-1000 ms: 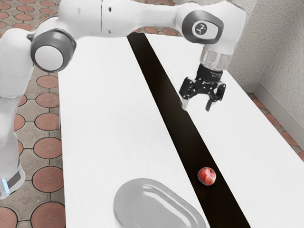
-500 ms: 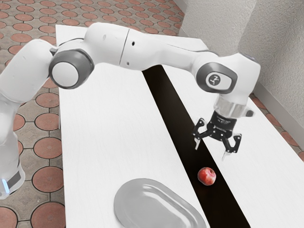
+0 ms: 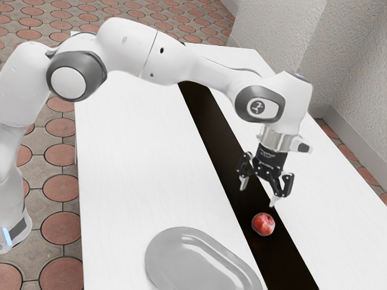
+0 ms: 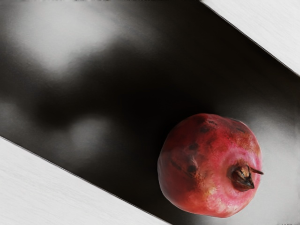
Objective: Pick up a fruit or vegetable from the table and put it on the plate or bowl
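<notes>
A red pomegranate [image 3: 263, 224] lies on the black stripe of the white table, near the front. In the wrist view the pomegranate [image 4: 209, 164] is close below my hand, its dark calyx pointing sideways. My black gripper [image 3: 259, 194] hangs open just above and slightly behind the fruit, fingers pointing down, nothing between them. A grey oval plate [image 3: 199, 263] rests on the table's front, toward the exterior view's left of the fruit.
The white table [image 3: 133, 157] has a black stripe [image 3: 211, 121] running from back to front. A plastered wall [image 3: 357, 66] stands at the exterior view's right. Tiled floor [image 3: 48, 193] lies beyond the table's left edge.
My hand has come forward along the black stripe and down toward the pomegranate, then shifted slightly left. The fruit and plate have stayed put.
</notes>
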